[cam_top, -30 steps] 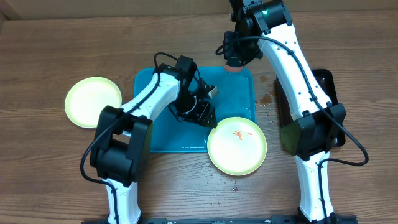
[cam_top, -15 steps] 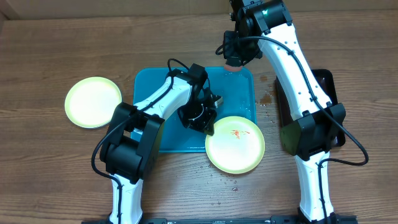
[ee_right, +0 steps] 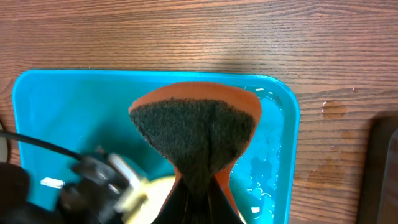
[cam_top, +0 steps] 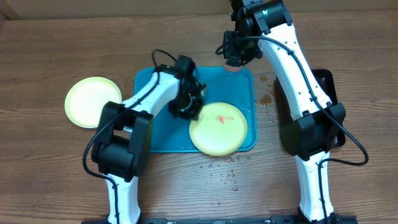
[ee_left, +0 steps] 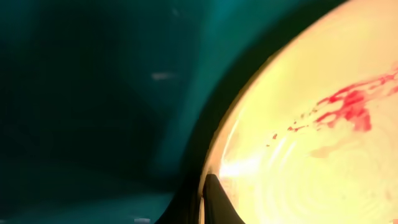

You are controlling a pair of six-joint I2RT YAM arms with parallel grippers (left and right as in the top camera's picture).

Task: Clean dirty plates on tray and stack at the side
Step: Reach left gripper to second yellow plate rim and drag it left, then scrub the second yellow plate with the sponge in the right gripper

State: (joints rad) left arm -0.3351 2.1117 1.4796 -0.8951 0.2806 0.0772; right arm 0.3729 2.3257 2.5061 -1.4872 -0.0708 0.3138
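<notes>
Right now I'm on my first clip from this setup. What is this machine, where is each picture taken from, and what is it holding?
This is a robot with two arms at a wooden table, each arm ending in a two-finger gripper. The wide picture looks down from above. The other two come from a camera on each wrist.

The left gripper pinches the rim of a yellow plate with a red smear, lying on the turquoise tray. The left wrist view shows that plate very close.

The right gripper holds an orange sponge with a dark scouring face above the tray's far end.

A second plate, clean-looking, sits on the table left of the tray. A black tray lies partly hidden behind the right arm.
</notes>
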